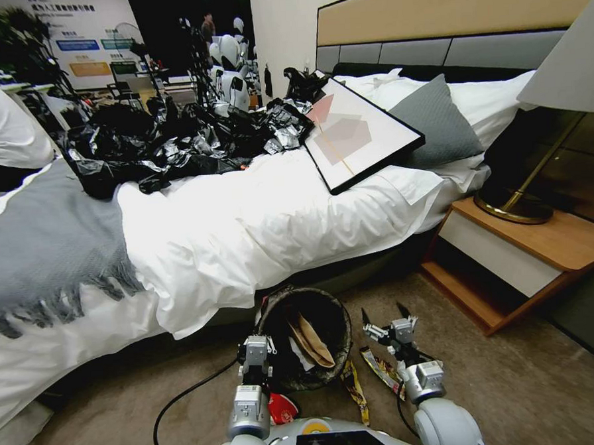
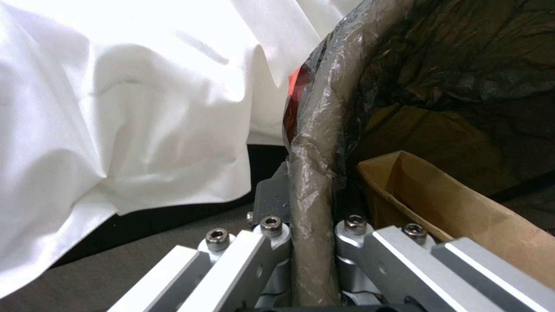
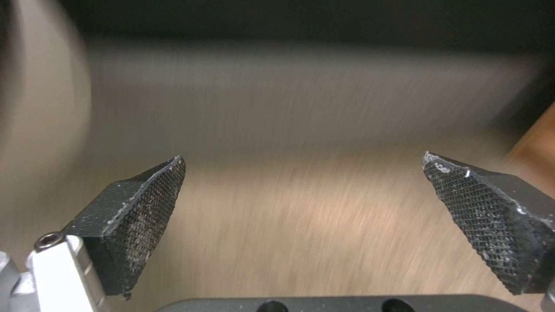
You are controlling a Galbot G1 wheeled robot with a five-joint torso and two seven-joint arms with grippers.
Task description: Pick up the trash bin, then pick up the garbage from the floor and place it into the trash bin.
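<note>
- The bed (image 1: 231, 239), with white sheets and a heap of black bags on its far side, runs across the scene; the bin (image 1: 278, 376) sits at its near edge on the floor (image 1: 552, 395), just ahead of the robot.
- The bin's black liner is folded over the rim (image 2: 312, 173). A brown paper bag (image 1: 315, 344) and a white slip already lie inside.
- The left tool (image 1: 255, 357) is clenched on the bin's near-left rim, one finger outside and one inside the liner.
- The right tool (image 1: 387, 317) hangs released, fingers (image 3: 138, 212) wide apart, just right of the bin and above the floor.
- Litter left on the floor, all near the robot: a yellow wrapper (image 1: 354, 392) just near of the bin, a second wrapper (image 1: 382, 367) under the right arm, and a red packet (image 1: 281, 408) beside the left wrist.
- Judged step: the right tool going down for a wrapper while the left holds the bin.
- To do it well: keep the bin level and its mouth clear, so the paper bag does not tip out.
- Come straight down over the wrapper's middle, fingers across its narrow width; flat foil may slide, so press lightly into the carpet before closing.
- Mind the black cable (image 1: 186, 394) on the floor to the left.
- Writing: far posters and wrapper print are too small to read.
</note>
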